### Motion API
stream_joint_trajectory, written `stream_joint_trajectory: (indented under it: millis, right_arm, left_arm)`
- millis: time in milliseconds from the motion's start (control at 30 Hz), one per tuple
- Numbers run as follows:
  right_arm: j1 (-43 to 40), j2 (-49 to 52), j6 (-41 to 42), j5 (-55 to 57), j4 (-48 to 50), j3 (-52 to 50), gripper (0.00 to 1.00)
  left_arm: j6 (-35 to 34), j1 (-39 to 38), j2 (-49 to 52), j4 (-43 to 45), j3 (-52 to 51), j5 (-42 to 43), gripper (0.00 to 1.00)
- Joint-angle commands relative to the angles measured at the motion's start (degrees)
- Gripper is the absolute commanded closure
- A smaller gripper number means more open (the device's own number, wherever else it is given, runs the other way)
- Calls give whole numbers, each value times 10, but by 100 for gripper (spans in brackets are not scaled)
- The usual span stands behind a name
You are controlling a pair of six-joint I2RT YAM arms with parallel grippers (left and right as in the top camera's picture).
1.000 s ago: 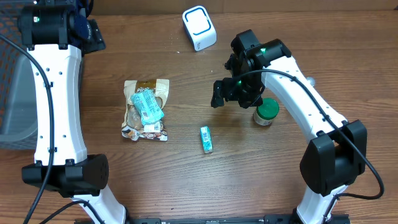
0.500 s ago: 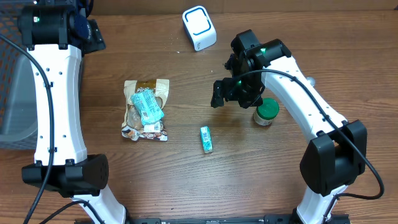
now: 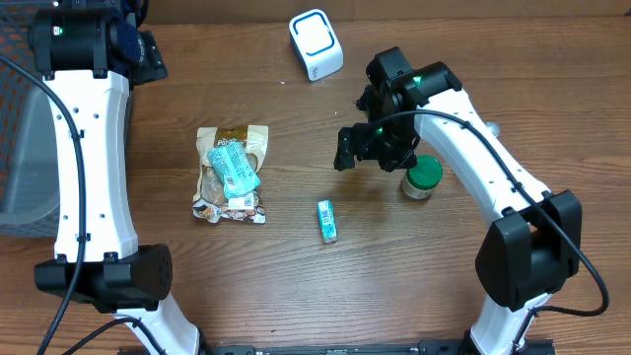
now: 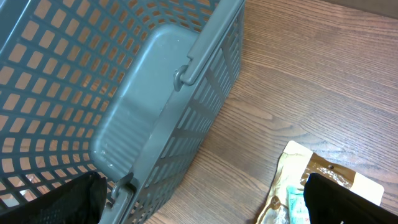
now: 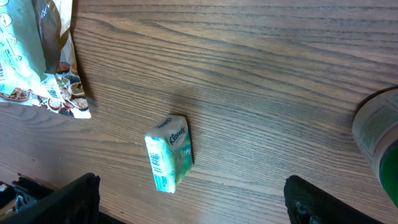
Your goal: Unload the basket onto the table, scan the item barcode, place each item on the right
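A small teal Kleenex tissue pack [image 3: 326, 220] lies flat on the wooden table; in the right wrist view the pack [image 5: 169, 152] shows a barcode on its side. My right gripper [image 3: 357, 150] hovers open above and to the right of it, and its dark fingertips [image 5: 62, 200] frame the view with nothing between them. The white scanner with a blue ring [image 3: 315, 43] stands at the back of the table. My left gripper [image 3: 141, 51] is open at the far back left, over the edge of a grey basket [image 4: 155, 99].
A snack bag [image 3: 231, 176] with a teal packet [image 3: 234, 168] on top lies left of centre. A green-lidded jar [image 3: 422, 179] stands just right of the right arm's wrist. The grey mesh basket [image 3: 15, 138] sits at the table's left edge.
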Motion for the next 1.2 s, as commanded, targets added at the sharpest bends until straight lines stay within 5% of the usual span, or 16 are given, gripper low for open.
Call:
stream_joint_trajectory:
  millis: [0, 233, 1167]
  right_arm:
    - [0, -2, -2, 4, 3, -2, 8]
    - [0, -2, -2, 4, -3, -2, 0]
    - [0, -2, -2, 4, 43, -2, 0]
  left_arm:
    - [10, -1, -3, 2, 11, 2, 1]
    - [10, -1, -3, 1, 11, 2, 0]
    - [10, -1, -3, 1, 11, 2, 1]
